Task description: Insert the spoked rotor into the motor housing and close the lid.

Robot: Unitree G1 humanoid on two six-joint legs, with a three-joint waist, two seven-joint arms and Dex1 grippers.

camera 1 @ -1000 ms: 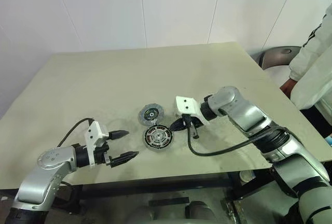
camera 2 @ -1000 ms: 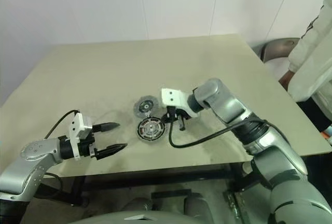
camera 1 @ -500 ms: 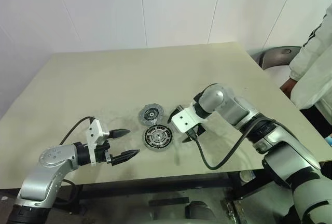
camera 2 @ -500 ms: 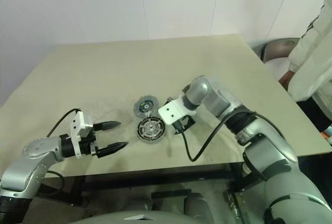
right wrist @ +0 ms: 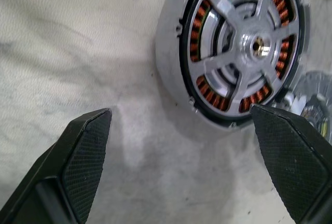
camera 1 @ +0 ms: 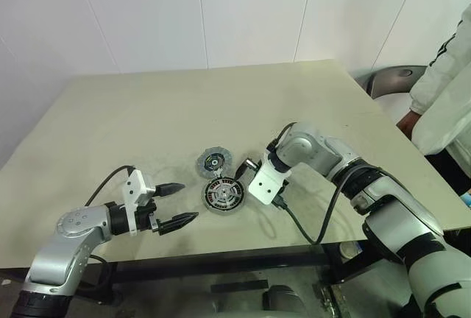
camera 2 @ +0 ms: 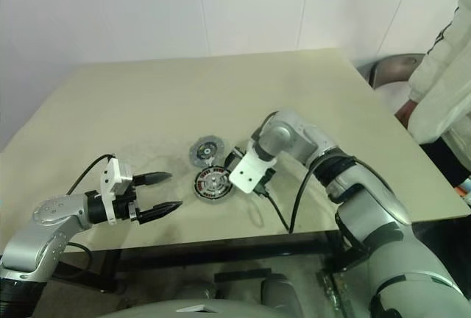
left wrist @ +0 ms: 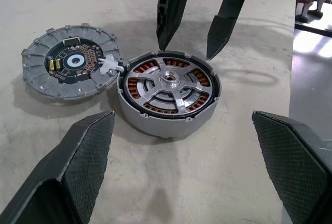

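The spoked rotor (left wrist: 168, 81) sits inside the motor housing (left wrist: 155, 125), and copper windings show between its silver spokes. This assembly (camera 1: 223, 194) rests near the table's front middle. The lid (left wrist: 70, 60), a flat grey disc with a dark centre, lies on the table touching the housing's far side. My right gripper (left wrist: 185, 53) points steeply down just right of the housing, open and holding nothing. My left gripper (camera 1: 189, 202) hovers open to the left of the housing, a short way off and also holding nothing.
The beige table (camera 1: 147, 112) has its front edge close below the parts. A person in a white jacket (camera 1: 445, 90) stands past the right edge beside a dark chair (camera 1: 394, 79). My right arm's cable (camera 1: 309, 230) loops over the table by the front edge.
My right gripper has opened, rolled at the wrist and sunk a little, now pointing down beside the housing. The left gripper and the parts have stayed put.
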